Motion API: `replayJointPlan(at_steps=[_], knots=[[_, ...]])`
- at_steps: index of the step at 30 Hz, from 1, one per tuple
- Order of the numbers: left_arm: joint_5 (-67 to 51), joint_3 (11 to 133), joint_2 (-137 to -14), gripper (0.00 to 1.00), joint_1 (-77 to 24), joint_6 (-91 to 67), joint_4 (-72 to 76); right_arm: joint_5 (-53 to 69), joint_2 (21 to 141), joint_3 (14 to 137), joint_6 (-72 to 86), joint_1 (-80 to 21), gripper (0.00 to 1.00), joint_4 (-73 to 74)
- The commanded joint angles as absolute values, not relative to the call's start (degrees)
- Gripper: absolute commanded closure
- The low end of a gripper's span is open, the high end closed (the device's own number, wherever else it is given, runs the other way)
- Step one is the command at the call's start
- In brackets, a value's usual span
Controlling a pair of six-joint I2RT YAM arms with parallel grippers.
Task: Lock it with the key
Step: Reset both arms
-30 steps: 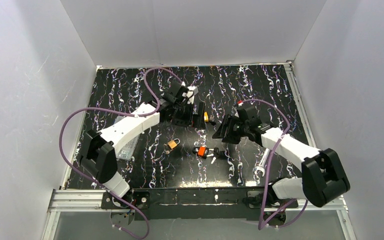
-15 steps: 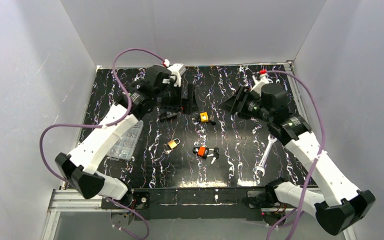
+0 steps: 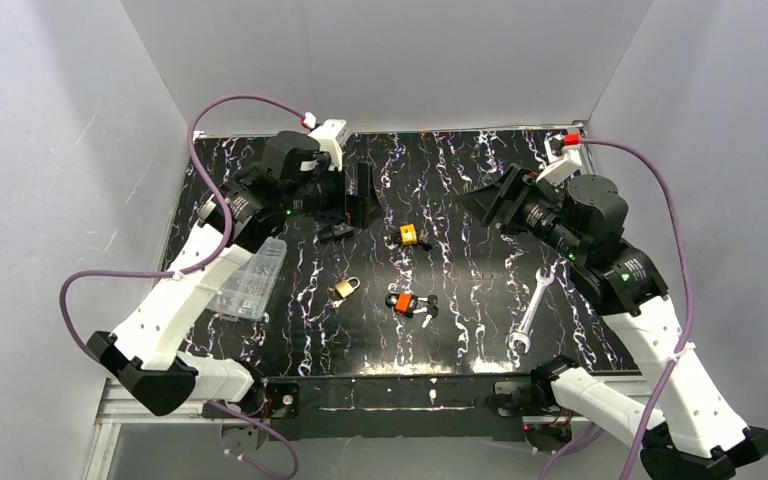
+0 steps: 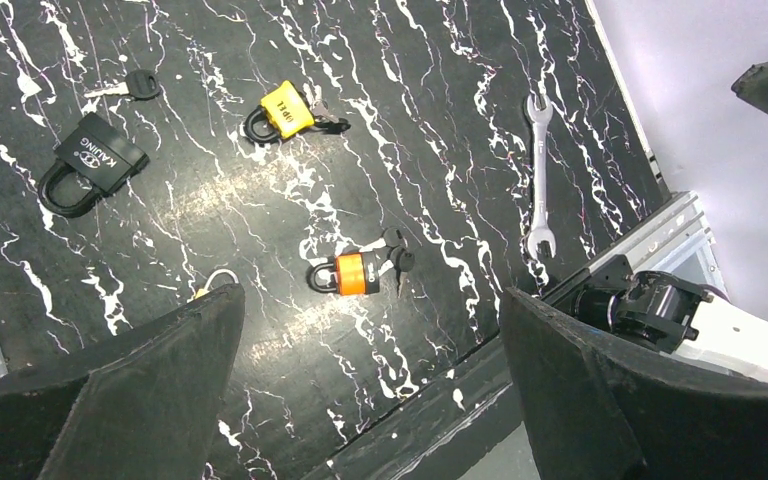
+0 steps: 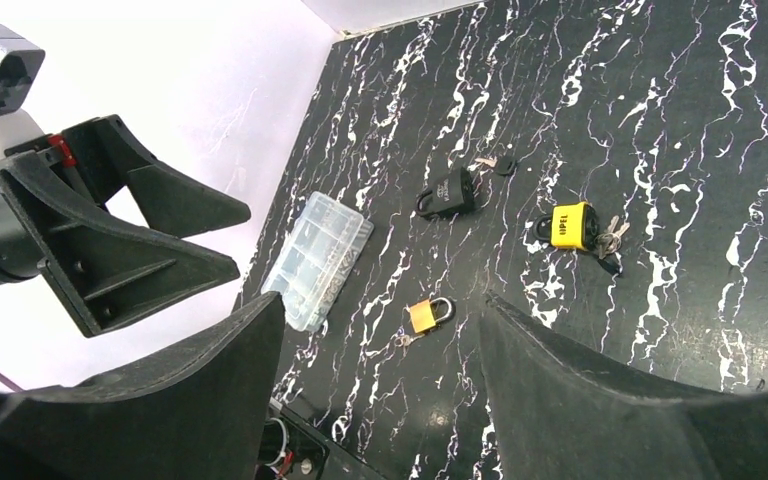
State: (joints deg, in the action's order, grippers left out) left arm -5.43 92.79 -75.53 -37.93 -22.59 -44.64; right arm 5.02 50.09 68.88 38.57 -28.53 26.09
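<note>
Several padlocks lie on the black marbled table (image 3: pixel 460 180): a black one (image 3: pixel 335 231), a yellow one (image 3: pixel 409 235) with keys in it, a small brass one (image 3: pixel 344 289), and an orange one (image 3: pixel 401 302) with black-headed keys (image 3: pixel 427 306) at its side. The left wrist view shows the orange padlock (image 4: pixel 348 273), its keys (image 4: pixel 396 262), the yellow padlock (image 4: pixel 285 110), the black padlock (image 4: pixel 90 162) and a loose key (image 4: pixel 130 85). The right wrist view shows the brass padlock (image 5: pixel 428 313). My left gripper (image 3: pixel 360 195) (image 4: pixel 370 305) and right gripper (image 3: pixel 490 200) (image 5: pixel 382 305) are open, empty and raised high above the table.
A clear plastic parts box (image 3: pixel 248 280) lies at the left. A silver wrench (image 3: pixel 527 312) lies at the right front. White walls enclose the table on three sides. A metal rail (image 3: pixel 390 392) runs along the near edge.
Both arms have lifted from low over the table's middle and drawn apart, the left toward the back left, the right toward the back right. The padlocks have not moved.
</note>
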Motion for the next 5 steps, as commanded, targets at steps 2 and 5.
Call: replayJointPlan(at_steps=[2,5], knots=[[-4.1,93.1,-73.4,0.02,-37.6,-22.6,-45.0,3.9,49.7,69.1,37.1,-28.7,0.23,25.4],[-3.6,92.9,-73.1,0.02,-37.7,-23.0,-44.9,4.0,49.8,69.0,37.0,-28.7,0.22,25.5]])
